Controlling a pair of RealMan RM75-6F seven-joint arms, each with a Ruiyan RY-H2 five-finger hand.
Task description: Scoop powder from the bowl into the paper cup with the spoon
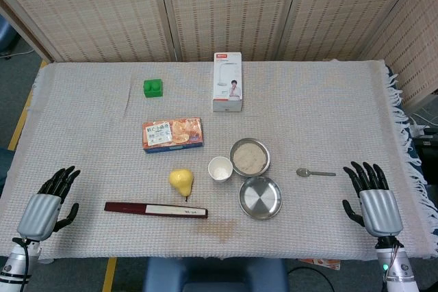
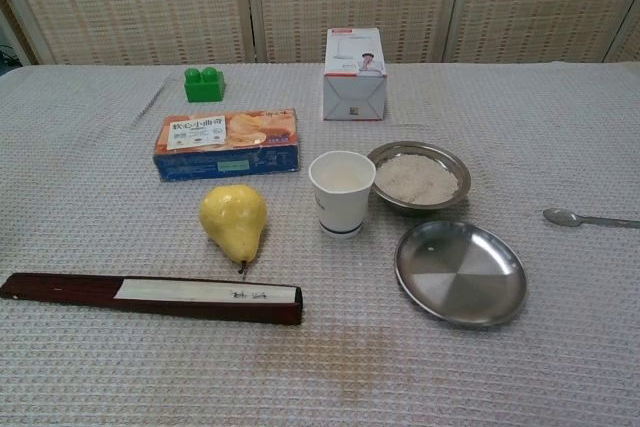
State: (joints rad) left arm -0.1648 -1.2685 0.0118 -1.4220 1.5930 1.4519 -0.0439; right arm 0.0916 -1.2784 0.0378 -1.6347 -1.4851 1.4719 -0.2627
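A metal bowl (image 1: 250,157) (image 2: 418,178) filled with pale powder stands near the table's middle. Just left of it is a white paper cup (image 1: 220,168) (image 2: 341,192), upright. A metal spoon (image 1: 315,172) (image 2: 590,218) lies flat on the cloth to the right of the bowl. My right hand (image 1: 373,200) hovers open near the front right, a little right of the spoon's handle and apart from it. My left hand (image 1: 49,200) hovers open at the front left, holding nothing. Neither hand shows in the chest view.
An empty steel plate (image 1: 260,197) (image 2: 461,273) sits in front of the bowl. A yellow pear (image 1: 181,182), a long dark folded fan (image 1: 156,209), an orange snack box (image 1: 172,134), a green block (image 1: 153,87) and a white carton (image 1: 227,81) occupy the left and back.
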